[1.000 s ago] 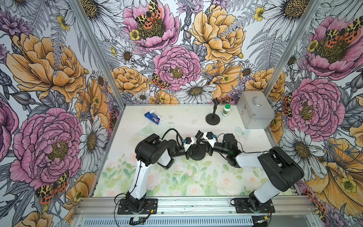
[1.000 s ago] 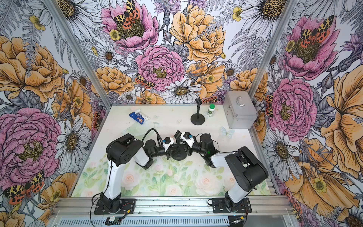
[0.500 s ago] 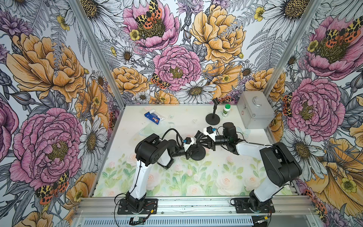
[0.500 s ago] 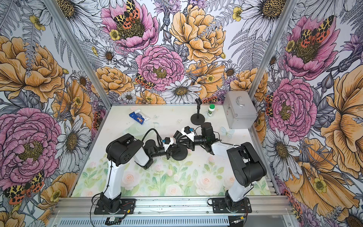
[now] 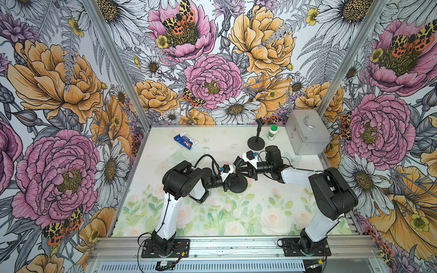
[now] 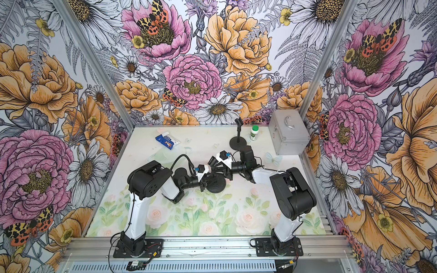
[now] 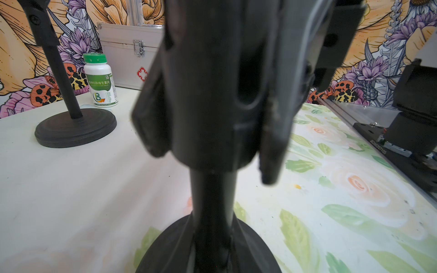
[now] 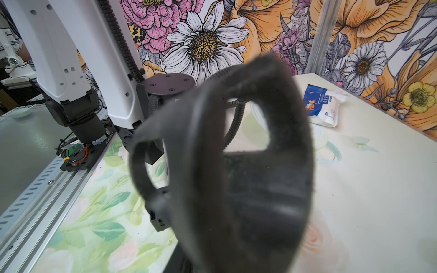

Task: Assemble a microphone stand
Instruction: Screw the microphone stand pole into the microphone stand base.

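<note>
A black microphone stand stands mid-table in both top views, with a round base (image 5: 238, 186) (image 6: 217, 186) and a short pole (image 7: 212, 196) rising from it. My left gripper (image 5: 233, 180) (image 6: 209, 179) reaches in from the left and is shut on the pole just above the base (image 7: 165, 250). The black U-shaped microphone clip (image 7: 208, 94) (image 8: 260, 189) sits at the pole's top. My right gripper (image 5: 239, 166) (image 6: 214, 166) comes in from the right and is shut on the clip, its fingers (image 7: 274, 141) pressed to the sides. The clip hides the right jaws in the right wrist view.
A second, fully built black stand (image 5: 256, 141) is at the back right beside a green-capped white pill bottle (image 5: 272, 132). A silver metal case (image 5: 307, 134) fills the back right corner. A blue and white packet (image 5: 185, 141) lies at the back left of the floral table (image 5: 260, 212).
The right arm's wrist has swung toward the back of the table, and its gripper has turned about the top of the pole. The left arm and the base have stayed put.
</note>
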Controlling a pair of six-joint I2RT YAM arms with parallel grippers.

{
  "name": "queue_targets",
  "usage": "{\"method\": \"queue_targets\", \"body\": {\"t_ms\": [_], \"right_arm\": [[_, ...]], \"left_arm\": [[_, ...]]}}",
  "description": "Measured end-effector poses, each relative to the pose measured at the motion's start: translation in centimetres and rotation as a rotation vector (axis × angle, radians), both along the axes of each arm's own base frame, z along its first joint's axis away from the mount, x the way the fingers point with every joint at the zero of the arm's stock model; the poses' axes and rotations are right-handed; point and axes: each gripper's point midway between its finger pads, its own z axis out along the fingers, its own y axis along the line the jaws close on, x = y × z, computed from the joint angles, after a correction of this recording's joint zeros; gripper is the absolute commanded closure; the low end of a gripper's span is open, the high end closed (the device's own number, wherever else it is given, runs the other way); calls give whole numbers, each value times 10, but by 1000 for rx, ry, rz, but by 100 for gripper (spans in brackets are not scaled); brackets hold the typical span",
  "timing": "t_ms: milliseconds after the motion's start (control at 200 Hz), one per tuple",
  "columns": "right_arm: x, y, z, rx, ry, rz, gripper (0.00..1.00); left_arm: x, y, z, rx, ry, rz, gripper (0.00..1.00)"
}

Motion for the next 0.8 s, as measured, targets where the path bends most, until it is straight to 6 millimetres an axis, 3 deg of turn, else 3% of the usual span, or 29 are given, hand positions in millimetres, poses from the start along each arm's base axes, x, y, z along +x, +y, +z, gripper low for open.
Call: {"method": "queue_targets", "body": {"t_ms": [55, 110, 220, 435, 575, 736, 801], "right_arm": [[0, 1, 0, -4, -3, -6, 92], [1, 2, 0, -9, -12, -22, 99], [-1, 4, -3, -20, -42, -116, 100], [0, -1, -6, -13, -151, -551, 100], [6, -6, -5, -21, -168, -716, 100], [12, -13, -5, -22, -173, -698, 64], [16, -20, -4, -12, -163, -641, 61]], "left_arm": [[0, 0, 0, 0, 0, 1, 78], [1, 1, 0, 0, -4, 2, 76], [0, 0, 0, 3, -6, 1, 75], [0, 0, 0, 3, -10, 0, 75], [1, 1, 0, 4, -11, 6, 75], [5, 2, 0, 5, -12, 24, 79], [6, 2, -1, 6, -12, 29, 80]]}}
